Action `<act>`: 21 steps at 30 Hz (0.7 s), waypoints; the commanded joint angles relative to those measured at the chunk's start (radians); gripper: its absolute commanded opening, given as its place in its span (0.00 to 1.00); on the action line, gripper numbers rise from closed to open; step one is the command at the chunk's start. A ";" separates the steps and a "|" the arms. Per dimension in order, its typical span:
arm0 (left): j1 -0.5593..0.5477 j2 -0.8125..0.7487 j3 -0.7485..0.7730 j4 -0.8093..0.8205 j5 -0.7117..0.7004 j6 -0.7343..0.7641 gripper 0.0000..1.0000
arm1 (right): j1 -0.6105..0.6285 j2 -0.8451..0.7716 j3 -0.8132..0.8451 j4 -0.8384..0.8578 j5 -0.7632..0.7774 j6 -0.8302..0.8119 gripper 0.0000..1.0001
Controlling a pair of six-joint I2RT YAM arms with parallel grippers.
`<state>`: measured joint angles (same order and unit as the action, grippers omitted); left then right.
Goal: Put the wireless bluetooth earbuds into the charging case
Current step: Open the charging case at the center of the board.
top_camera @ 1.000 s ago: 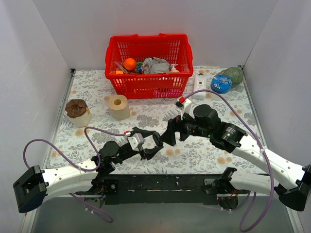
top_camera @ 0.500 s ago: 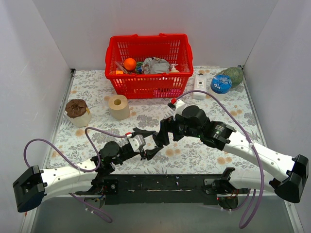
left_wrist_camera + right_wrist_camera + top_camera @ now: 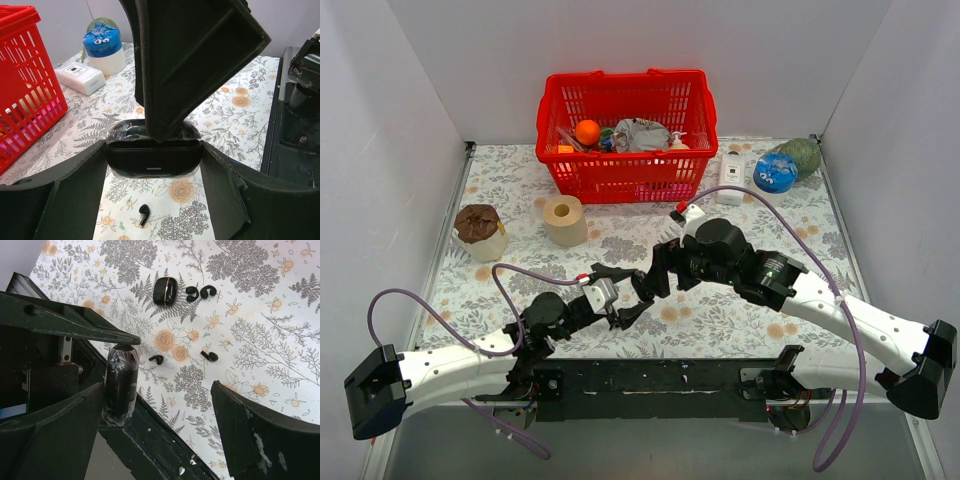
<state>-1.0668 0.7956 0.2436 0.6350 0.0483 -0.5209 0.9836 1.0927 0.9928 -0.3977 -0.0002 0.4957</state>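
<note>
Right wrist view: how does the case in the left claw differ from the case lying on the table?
The held case is clamped in the left claw; the table case lies free on the cloth. The held case is wrapped in crinkled clear film; the table case is bare. The held case looks longer and boxier; the table case is a rounded pebble with a brownish rim. Both are small and glossy black.

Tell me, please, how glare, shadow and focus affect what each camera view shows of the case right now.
Left wrist view: a finger of the right gripper looms dark and close over the charging case, whose clear wrap glints. Right wrist view: earbuds sharp, own fingers near-black. Top view: even light, case lost among dark arms.
</note>
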 commanded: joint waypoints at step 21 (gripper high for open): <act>-0.009 -0.021 0.037 0.008 -0.027 0.007 0.00 | -0.016 -0.039 0.035 0.079 -0.070 -0.031 0.78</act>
<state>-1.0710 0.7776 0.2443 0.6212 0.0326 -0.5201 0.9642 1.0233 0.9745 -0.3367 -0.0574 0.4854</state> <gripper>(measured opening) 0.674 0.824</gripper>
